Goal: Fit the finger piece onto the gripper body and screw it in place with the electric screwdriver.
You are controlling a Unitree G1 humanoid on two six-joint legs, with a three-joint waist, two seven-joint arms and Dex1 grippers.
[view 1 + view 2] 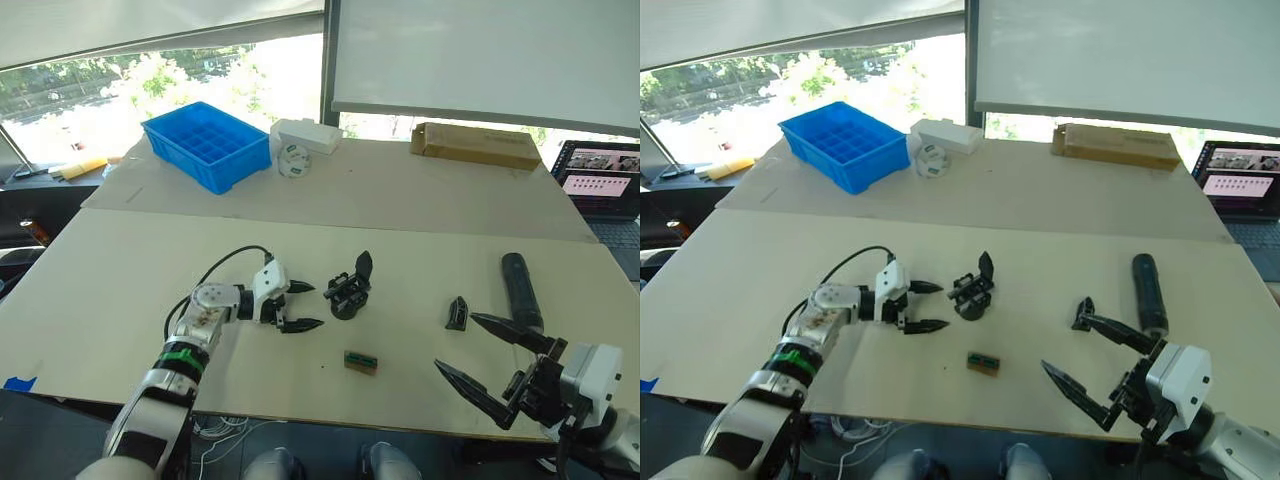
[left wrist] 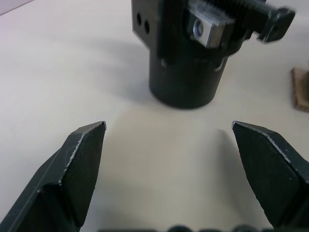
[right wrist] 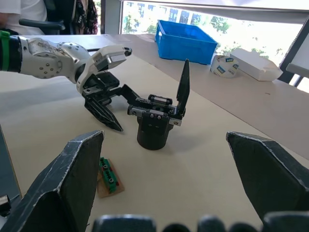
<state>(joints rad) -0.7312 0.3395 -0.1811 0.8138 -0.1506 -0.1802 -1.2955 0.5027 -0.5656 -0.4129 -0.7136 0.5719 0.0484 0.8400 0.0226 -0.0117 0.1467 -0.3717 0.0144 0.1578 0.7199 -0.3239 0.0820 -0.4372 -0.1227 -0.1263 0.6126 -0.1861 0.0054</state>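
The gripper body (image 1: 347, 292) stands upright mid-worktop (image 1: 120, 270), one finger pointing up. The left tool (image 1: 300, 306), spread and empty, sits just beside it. The finger piece (image 1: 457, 313) lies near the electric screwdriver (image 1: 520, 290), beside the spread, empty right tool (image 1: 480, 358).

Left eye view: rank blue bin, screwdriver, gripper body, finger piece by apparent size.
1. blue bin, though farthest from the camera
2. electric screwdriver
3. gripper body
4. finger piece

The last three lie at similar depth, so their order looks reliable.
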